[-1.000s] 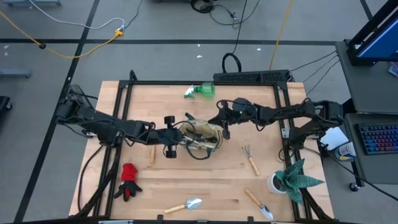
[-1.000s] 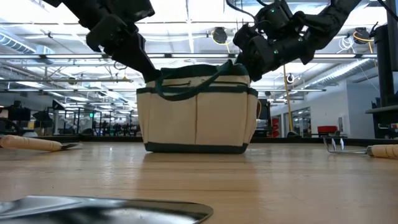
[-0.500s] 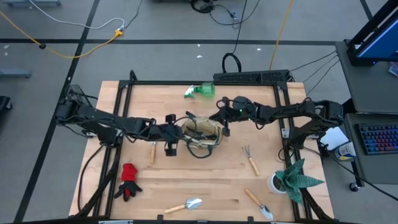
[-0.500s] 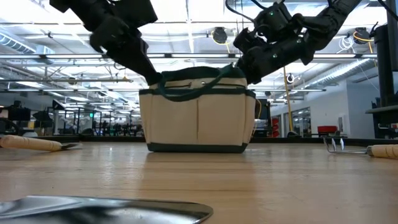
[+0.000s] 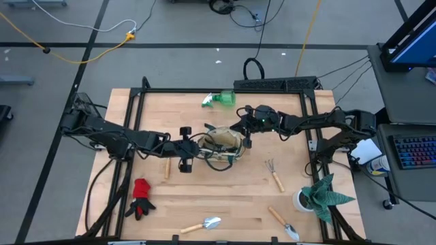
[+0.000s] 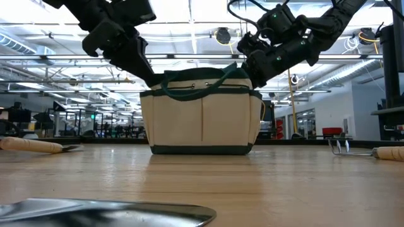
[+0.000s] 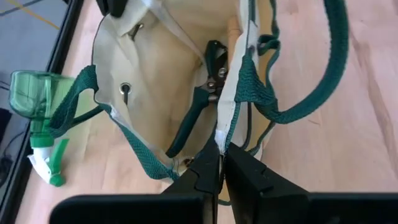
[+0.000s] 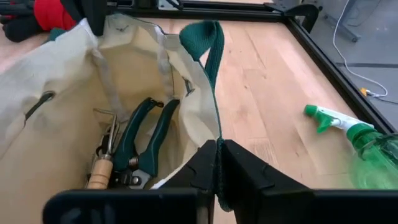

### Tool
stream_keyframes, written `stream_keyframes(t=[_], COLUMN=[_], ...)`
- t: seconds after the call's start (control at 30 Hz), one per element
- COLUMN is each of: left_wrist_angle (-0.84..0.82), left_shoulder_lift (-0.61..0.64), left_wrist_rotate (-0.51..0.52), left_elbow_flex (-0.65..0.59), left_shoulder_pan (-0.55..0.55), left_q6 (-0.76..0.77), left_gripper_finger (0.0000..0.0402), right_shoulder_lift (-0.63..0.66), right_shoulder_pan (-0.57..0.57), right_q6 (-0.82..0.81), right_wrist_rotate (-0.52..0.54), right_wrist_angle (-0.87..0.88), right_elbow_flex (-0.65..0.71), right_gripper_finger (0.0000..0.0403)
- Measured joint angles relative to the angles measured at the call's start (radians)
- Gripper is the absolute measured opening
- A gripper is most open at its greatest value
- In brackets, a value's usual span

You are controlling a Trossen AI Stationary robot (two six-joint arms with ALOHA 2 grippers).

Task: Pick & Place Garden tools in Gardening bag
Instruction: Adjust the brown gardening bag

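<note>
Bag (image 5: 221, 144) stands upright mid-tabletop (image 5: 225, 197), mouth held apart. Left claw (image 7: 219, 163) is pinched narrow on the bag's rim at one end; right claw (image 8: 216, 163) is pinched narrow on the green-trimmed rim at the opposite end. Inside the bag lie shears (image 8: 144, 138) and a wooden handle (image 8: 98, 172). On the tabletop, outside the bag: bottle (image 5: 219, 100) near the far edge, glove (image 5: 141, 197), trowel (image 5: 203, 224), second trowel (image 5: 282, 224), rake (image 5: 274, 175). Potted plant (image 5: 320, 194) stands at the right front corner.
</note>
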State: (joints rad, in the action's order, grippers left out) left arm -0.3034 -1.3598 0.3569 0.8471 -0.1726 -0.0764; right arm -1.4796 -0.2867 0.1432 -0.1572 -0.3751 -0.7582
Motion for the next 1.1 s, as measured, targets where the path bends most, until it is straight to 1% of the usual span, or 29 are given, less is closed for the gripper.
stream_keyframes(t=[0.13, 0.3, 0.43, 0.53, 0.73, 0.83, 0.97, 1.1], left_wrist_angle=[0.003, 0.003, 0.008, 0.009, 0.02, 0.023, 0.02, 0.023], left_shoulder_lift=[0.0, 0.0, 0.0, 0.0, 0.0, 0.01, 0.019, 0.056], left_wrist_rotate=[-0.014, -0.017, -0.048, -0.051, -0.037, -0.036, -0.032, -0.03], left_elbow_flex=[0.0, 0.0, 0.0, 0.0, 0.0, 0.0, -0.001, 0.001], left_shoulder_pan=[0.017, 0.017, 0.017, 0.017, 0.017, 0.013, 0.004, -0.022], left_q6=[0.05, 0.049, 0.048, 0.047, 0.002, 0.005, 0.027, 0.034], left_gripper_finger=[0.0026, 0.0027, 0.0031, 0.0055, 0.0134, 0.0164, 0.0186, 0.019], right_shoulder_lift=[0.0, 0.0, 0.0, 0.0, 0.0, 0.005, 0.017, 0.039], right_shoulder_pan=[0.0, 0.0, 0.0, 0.0, 0.0, 0.0, 0.0, 0.0], right_q6=[0.0, 0.0, 0.0, 0.0, 0.0, 0.0, 0.0, 0.003], right_wrist_rotate=[0.0, 0.001, 0.001, 0.001, 0.0, 0.0, 0.001, 0.0], right_wrist_angle=[-0.005, -0.01, -0.022, -0.039, -0.071, -0.069, -0.06, -0.057], right_elbow_flex=[0.0, 0.0, 0.0, 0.0, 0.0, 0.001, 0.002, 0.002], right_gripper_finger=[0.0051, 0.0099, 0.0133, 0.015, 0.0168, 0.0171, 0.0168, 0.0165])
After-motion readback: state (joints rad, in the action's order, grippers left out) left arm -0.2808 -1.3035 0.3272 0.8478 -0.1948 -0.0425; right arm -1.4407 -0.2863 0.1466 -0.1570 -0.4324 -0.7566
